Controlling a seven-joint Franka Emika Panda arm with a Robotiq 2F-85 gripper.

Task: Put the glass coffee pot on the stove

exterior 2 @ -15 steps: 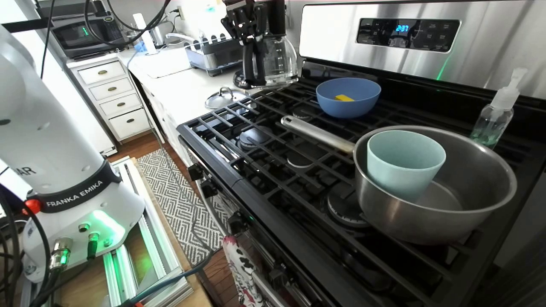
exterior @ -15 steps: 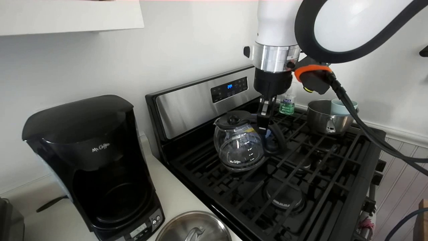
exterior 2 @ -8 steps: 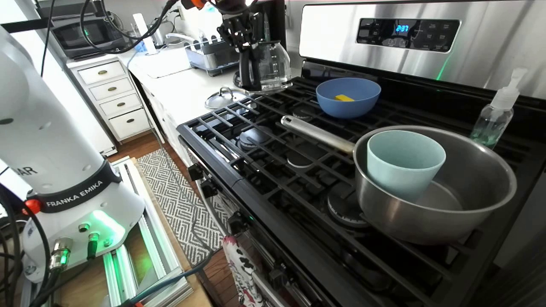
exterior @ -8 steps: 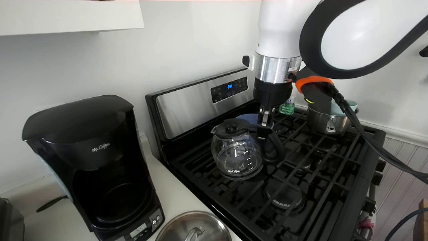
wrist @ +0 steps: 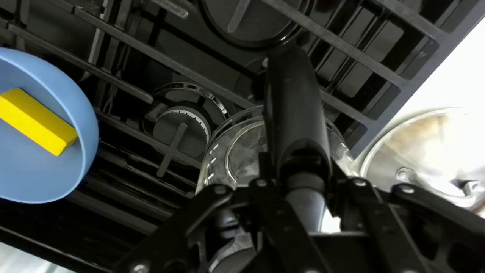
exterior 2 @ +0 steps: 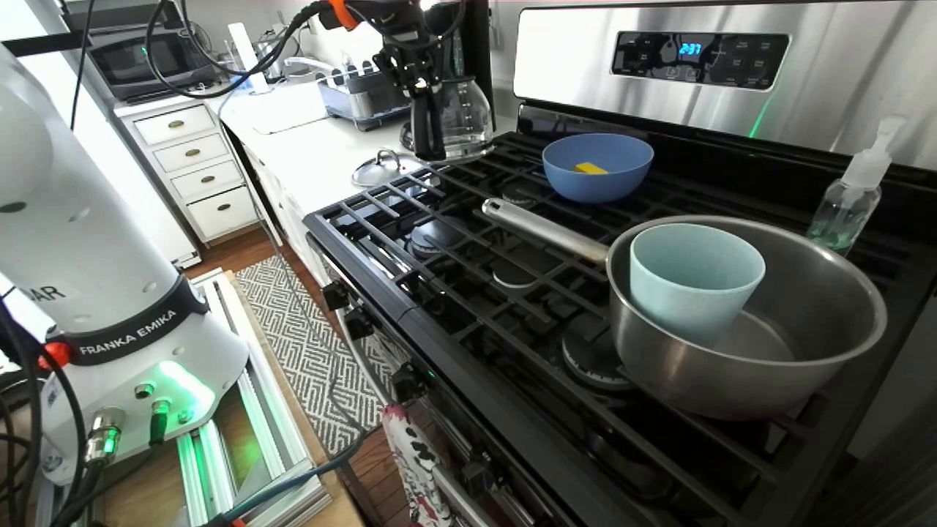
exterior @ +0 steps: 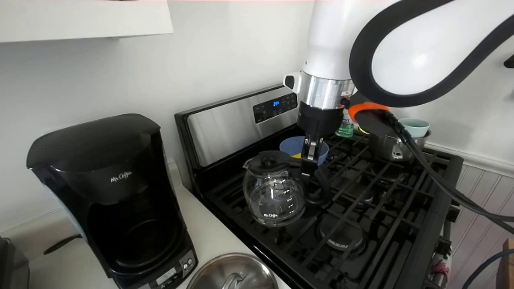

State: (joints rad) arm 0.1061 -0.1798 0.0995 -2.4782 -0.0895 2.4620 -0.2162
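The glass coffee pot point(exterior: 275, 200) is clear and round-bellied with a black lid and handle. It hangs upright over the grates of the stove point(exterior: 373, 224), near the side by the counter. It also shows in an exterior view point(exterior 2: 468, 121) and in the wrist view point(wrist: 242, 151). My gripper point(exterior: 308, 166) is shut on the pot's black handle, with a finger on each side of it in the wrist view point(wrist: 299, 168). I cannot tell whether the pot's base touches the grates. The stove's steel control panel point(exterior 2: 571, 58) is at the back.
A blue bowl point(wrist: 81, 113) with a yellow block stands beside the pot. A steel saucepan point(exterior 2: 732, 384) holding a pale green cup point(exterior 2: 688, 285) sits at the stove's other end, near a soap bottle point(exterior 2: 849, 197). A black coffee machine point(exterior: 96, 160) and metal lid point(exterior: 249, 273) are on the counter.
My gripper has moved down and toward the coffee machine side, carrying the pot with it. The pot is lower over the grates, and more of the blue bowl shows behind it.
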